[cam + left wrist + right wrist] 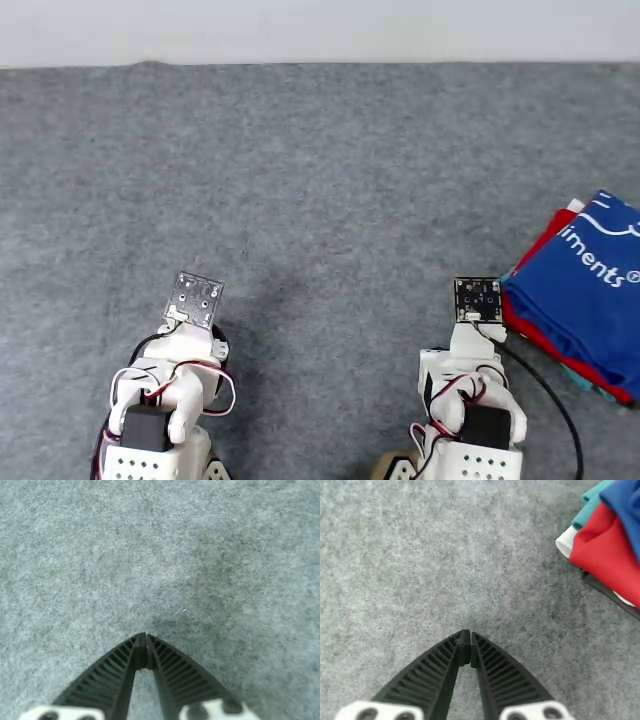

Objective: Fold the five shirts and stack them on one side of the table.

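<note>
High view has the stack of folded shirts [585, 300] at the right edge of the worktop [320, 180], blue shirt [590, 285] on top, red shirt [602, 555] under it, with a teal shirt [590, 507] and a white shirt [566, 542] poking out lower down. Left claw [145, 642] is pinched closed on nothing over bare worktop; right claw [467, 639] is likewise closed and empty, near the pile but apart from it. The danger, I'd say: those layers sit skewed, so a swing of the right arm [470, 400] or a tug from its black cable [545, 385] just beside could drag the pile apart.
</note>
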